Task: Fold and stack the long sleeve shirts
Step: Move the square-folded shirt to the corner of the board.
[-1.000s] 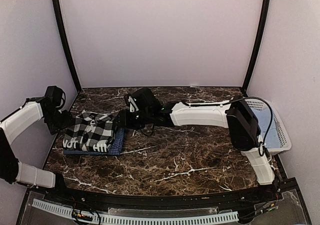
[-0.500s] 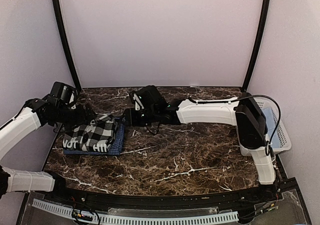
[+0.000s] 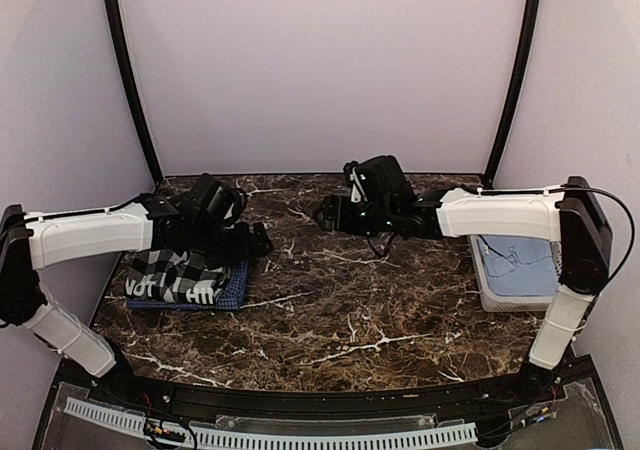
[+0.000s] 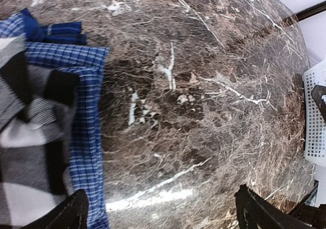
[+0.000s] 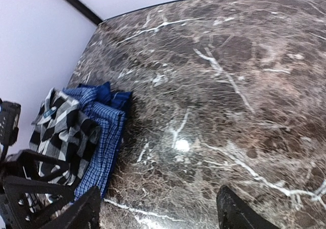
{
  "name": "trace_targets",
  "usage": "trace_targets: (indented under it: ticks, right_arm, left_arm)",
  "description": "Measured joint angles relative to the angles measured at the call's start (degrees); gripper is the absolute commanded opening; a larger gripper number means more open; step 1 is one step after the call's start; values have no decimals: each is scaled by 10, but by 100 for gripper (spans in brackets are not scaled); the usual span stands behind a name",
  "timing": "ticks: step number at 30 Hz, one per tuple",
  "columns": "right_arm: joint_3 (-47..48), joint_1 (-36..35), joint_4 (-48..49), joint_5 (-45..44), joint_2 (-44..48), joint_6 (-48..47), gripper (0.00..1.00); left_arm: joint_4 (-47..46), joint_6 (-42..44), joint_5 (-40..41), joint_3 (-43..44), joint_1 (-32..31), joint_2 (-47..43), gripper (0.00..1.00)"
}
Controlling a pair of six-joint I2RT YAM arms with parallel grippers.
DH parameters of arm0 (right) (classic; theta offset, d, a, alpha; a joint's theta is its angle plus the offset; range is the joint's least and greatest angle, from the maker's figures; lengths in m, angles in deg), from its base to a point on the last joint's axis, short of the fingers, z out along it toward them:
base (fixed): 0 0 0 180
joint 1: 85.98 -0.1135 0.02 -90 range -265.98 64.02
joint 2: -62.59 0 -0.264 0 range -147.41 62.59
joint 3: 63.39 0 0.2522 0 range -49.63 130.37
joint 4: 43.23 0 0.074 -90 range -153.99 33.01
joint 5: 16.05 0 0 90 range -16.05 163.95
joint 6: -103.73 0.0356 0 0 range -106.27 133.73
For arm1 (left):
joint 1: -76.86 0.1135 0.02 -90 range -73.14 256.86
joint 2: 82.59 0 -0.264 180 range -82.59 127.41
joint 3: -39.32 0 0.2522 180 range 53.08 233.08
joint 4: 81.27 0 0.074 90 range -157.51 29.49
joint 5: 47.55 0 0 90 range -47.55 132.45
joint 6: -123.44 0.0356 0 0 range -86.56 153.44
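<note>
Jaws stand apart on both arms, and I see nothing held. My left gripper (image 3: 258, 242) hovers low over the marble table (image 3: 400, 315), just past the right edge of the pile, spread wide with only bare stone between its fingers. My right gripper (image 3: 325, 213) hangs over the middle of the table, well apart from the pile. The black-and-white checked shirt (image 3: 180, 270) lies folded on top of the dark blue shirt (image 3: 236, 282) at the table's left side, the blue edge showing along the right. A white basket (image 3: 515, 301) at the far right holds pale blue cloth (image 3: 515, 265).
</note>
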Motion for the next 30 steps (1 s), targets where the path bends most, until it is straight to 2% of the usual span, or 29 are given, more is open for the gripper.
trace_targets:
  ticks: [4,15,24,30]
  right_arm:
    - [-53,12,-3,-40,63,-10,98]
    - [-139,16,-34,-148,216,-41,99]
    - [-201,16,-34,-201,316,-50,99]
    - [-230,16,-26,-215,346,-51,99]
  left_arm:
    - [-35,-2,1,44,-19,77,99]
    - [-78,6,28,131,-30,250,99]
    - [-80,2,48,134,-8,298,99]
    - [-118,-10,54,107,22,289,99]
